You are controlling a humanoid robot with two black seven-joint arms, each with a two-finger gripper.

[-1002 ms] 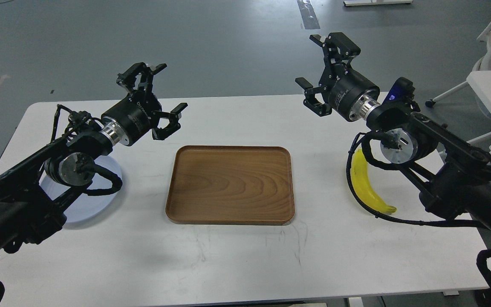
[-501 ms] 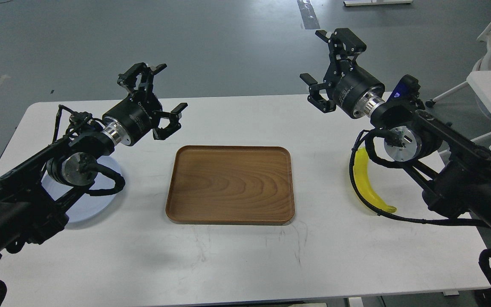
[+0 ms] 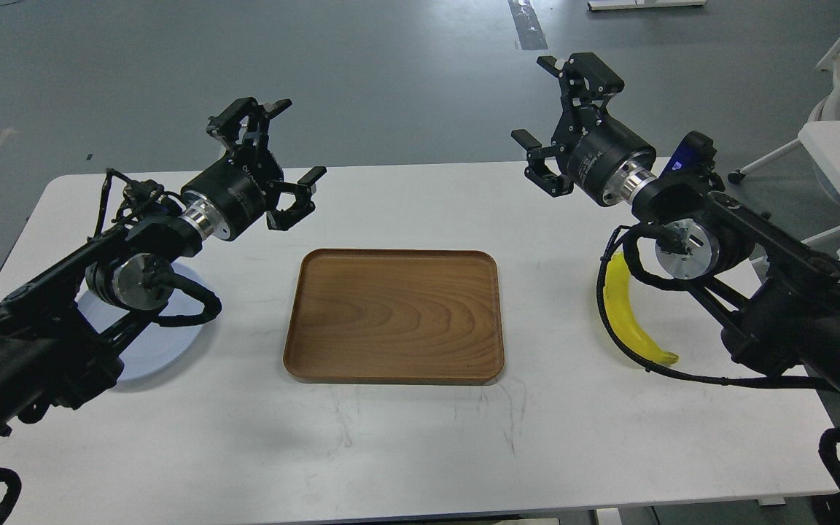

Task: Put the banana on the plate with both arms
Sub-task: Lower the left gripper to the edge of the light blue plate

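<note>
So the banana (image 3: 628, 315) is lying flat on the white table (image 3: 405, 437), over on the right side, curved with its dark tip pointing toward the near right. A black cable from the right arm loops along its left edge and crosses in front of it, and the arm's silver wrist joint sits right above its top end, so that end is partly hidden.

The right claw (image 3: 555, 120) is nowhere near it really, it's up in the air past the far edge of the table, well above and behind the banana and a bit to the left. Jaws are spread wide, nothing in them.

Between the two arms there's a brown wooden tray (image 3: 393, 315) in the middle of the table, with nothing on it. The banana is well apart from its right edge.

The plate (image 3: 154, 346) is all the way on the left side, pale blue-grey, and the left arm covers a good chunk of it, you only see the near and right part of the rim. So plate and banana are on opposite sides with the tray in between.

The left claw (image 3: 274, 157) hangs over the table's far-left part, above and beyond the plate, pointing toward the middle. Also wide apart and holding nothing
</note>
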